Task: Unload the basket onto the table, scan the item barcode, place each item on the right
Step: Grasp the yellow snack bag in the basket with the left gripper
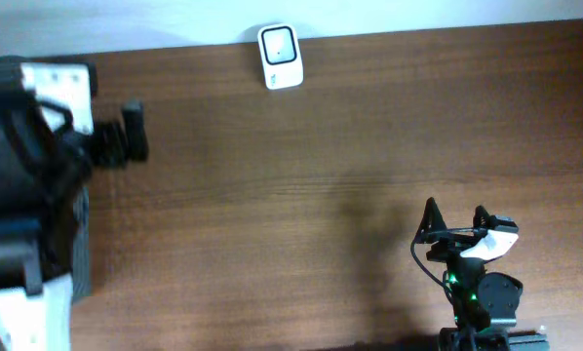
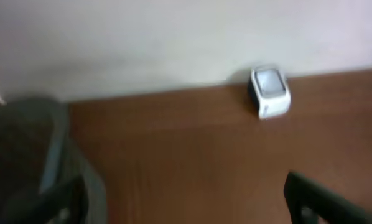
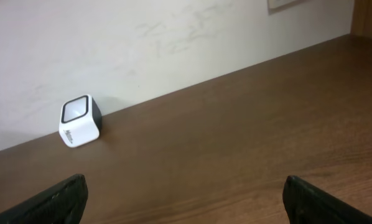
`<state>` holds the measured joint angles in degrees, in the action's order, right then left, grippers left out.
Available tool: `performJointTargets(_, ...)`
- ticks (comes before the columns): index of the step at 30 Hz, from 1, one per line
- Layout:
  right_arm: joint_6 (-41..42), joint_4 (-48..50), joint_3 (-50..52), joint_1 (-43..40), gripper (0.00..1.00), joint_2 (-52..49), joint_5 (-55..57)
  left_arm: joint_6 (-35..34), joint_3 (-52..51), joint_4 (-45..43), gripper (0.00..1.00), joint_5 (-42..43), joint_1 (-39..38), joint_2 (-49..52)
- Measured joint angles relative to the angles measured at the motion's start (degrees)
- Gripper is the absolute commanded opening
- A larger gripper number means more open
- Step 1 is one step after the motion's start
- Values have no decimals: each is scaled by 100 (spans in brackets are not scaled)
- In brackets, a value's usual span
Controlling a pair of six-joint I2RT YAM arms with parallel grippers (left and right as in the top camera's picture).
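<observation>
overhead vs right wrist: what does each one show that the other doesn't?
Overhead only: the left tool at the table's left side, and the right arm behind its tool.
Right wrist only: a white plate high on the wall, plus the scanner's side face.
Both: the white scanner at the far edge of the wooden table, and the right tool, open and holding nothing.

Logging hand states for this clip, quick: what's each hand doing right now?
Left hand: open, holding nothing.
Right hand: open, holding nothing.
</observation>
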<state>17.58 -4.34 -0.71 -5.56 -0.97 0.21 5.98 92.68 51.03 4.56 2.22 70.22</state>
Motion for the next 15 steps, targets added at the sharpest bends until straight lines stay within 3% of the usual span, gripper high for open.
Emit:
performJointTargets(2, -2, -2, 0, 0, 99, -9, 0, 68, 1803, 737, 99, 151, -2, 1139)
performJointTargets(7, -2, -2, 0, 0, 99, -9, 0, 7, 2122, 896, 96, 0, 116, 1508)
performJointTargets(11, -2, -2, 0, 0, 98, -9, 0, -1665, 2164, 1672, 95, -1217, 2339, 1578)
performJointTargets(15, 0, -2, 0, 0, 98, -9, 0, -1958, 2190, 2380, 95, -1515, 3187, 2103)
